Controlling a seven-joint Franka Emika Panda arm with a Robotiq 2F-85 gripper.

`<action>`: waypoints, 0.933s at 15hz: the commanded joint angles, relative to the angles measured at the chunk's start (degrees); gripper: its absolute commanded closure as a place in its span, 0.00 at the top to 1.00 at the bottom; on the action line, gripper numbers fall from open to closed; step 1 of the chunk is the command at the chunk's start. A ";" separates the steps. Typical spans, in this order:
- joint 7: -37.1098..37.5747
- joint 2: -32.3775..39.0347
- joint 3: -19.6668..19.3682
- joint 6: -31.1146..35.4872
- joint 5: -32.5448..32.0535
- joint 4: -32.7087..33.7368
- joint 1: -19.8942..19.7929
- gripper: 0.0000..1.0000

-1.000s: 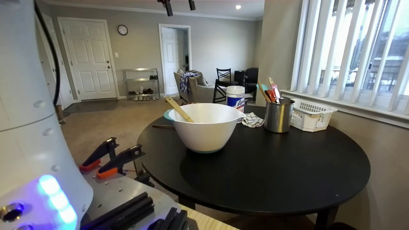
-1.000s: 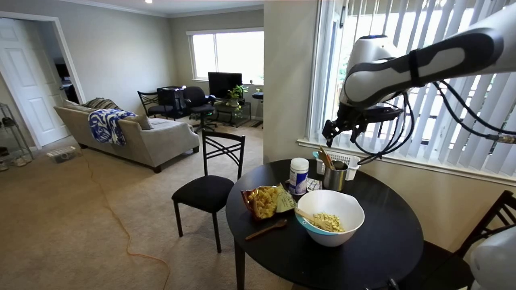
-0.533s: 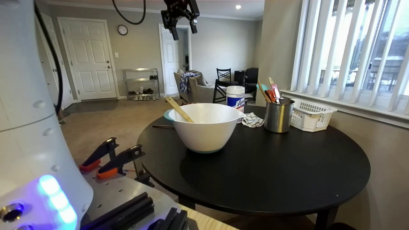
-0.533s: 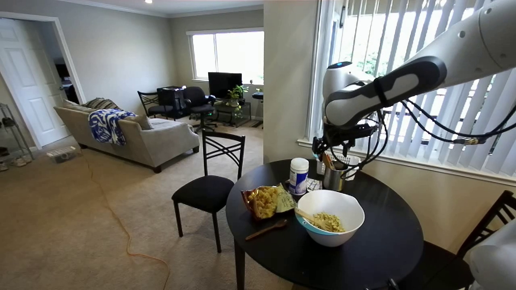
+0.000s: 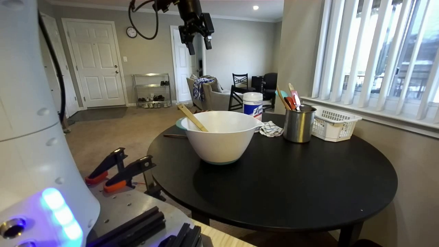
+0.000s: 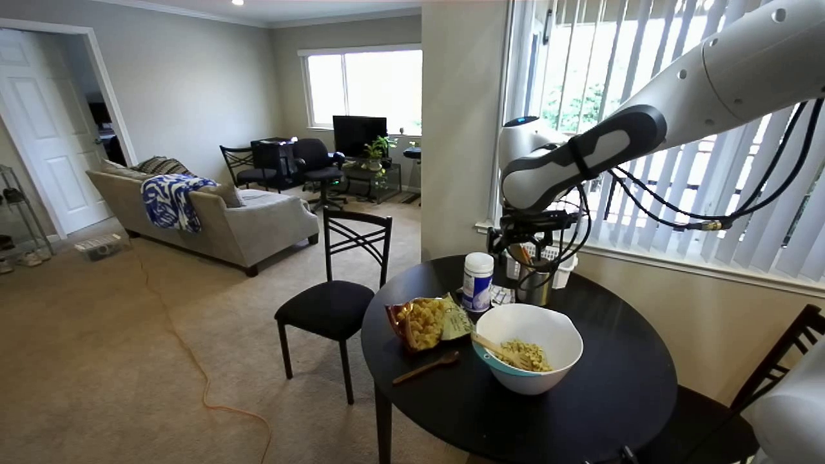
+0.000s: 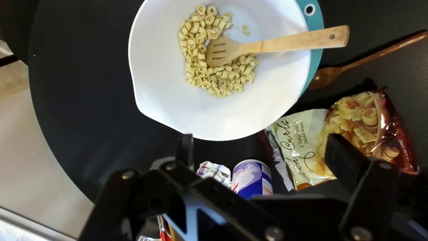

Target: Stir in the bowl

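Note:
The large white bowl (image 5: 219, 147) stands upright on the black round table, also in an exterior view (image 6: 562, 332) and the wrist view (image 7: 160, 77). It holds yellow curled pasta (image 7: 197, 72). A slotted wooden spatula (image 7: 294, 42) rests in it, head in the pasta, handle over the teal grip on the rim; the handle shows in both exterior views (image 5: 192, 117) (image 6: 493, 347). My gripper (image 5: 200, 50) is open and empty, high above the table and well apart from the bowl. In the wrist view its fingers (image 7: 260, 147) are wide apart, below the bowl's rim in the picture.
An open snack bag (image 7: 307, 144), a brown wooden spoon (image 7: 361, 62), a wipes canister (image 7: 252, 179) and a checked cloth (image 7: 214, 172) lie or stand around the bowl. A metal utensil cup (image 5: 299, 125) and a white basket (image 5: 336, 123) stand near the window.
The arm has come down and, in an exterior view, shifted left; the gripper has dropped into fuller view, still open. The bowl and spatula have not moved.

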 commanded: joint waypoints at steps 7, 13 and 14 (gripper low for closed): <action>-0.03 0.55 -1.54 -0.11 -0.01 0.58 1.71 1.00; 18.21 7.20 -0.47 -1.61 -2.44 3.42 5.30 1.00; 22.08 8.48 -0.52 -1.86 -2.85 4.04 6.40 1.00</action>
